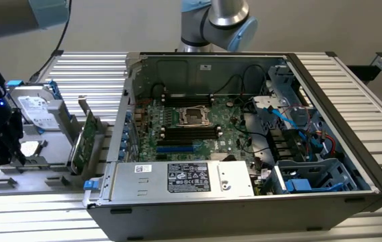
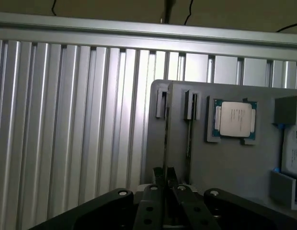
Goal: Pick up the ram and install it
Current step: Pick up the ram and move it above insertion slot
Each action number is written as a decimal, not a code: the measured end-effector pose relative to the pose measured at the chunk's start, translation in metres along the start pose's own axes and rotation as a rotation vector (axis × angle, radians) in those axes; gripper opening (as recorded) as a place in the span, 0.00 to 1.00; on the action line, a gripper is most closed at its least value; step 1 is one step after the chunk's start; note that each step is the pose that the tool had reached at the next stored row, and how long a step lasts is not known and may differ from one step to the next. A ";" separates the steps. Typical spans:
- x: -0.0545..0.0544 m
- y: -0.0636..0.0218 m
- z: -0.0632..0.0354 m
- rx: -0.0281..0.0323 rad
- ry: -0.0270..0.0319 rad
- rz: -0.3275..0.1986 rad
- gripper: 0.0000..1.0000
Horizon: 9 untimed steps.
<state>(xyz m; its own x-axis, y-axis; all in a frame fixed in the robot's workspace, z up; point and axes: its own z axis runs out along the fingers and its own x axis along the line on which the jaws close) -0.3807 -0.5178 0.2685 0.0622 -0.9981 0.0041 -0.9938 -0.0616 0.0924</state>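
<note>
The ram (image 2: 165,143) is held above one edge of the gray tray (image 2: 234,163), which sits on the ribbed metal table (image 2: 67,120). The gripper (image 2: 166,179) points down at the tray, its fingers pinched tight on the ram.

Labels on power supply (image 1: 187,176) and hard drive (image 1: 33,108); print too small to read

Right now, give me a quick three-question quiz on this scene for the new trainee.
1. True or false: the ram at the gripper is already in the motherboard.
2. Where is the processor chip? A) in a person's hand B) on the gray tray C) in the motherboard socket
3. Fill in: the gripper is ___ the computer case (inside/outside).
Key: 1 false; 2 B; 3 outside.
</note>
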 end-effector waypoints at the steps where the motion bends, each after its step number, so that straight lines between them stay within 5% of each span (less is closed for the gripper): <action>1: 0.000 -0.0007 -0.0050 -0.0022 -0.0002 0.000 0.14; 9: 0.002 -0.0189 -0.0356 -0.0276 -0.0017 0.000 0.14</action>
<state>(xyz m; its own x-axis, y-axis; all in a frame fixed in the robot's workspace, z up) -0.3586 -0.5178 0.3023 0.0623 -0.9981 0.0024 -0.9909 -0.0616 0.1199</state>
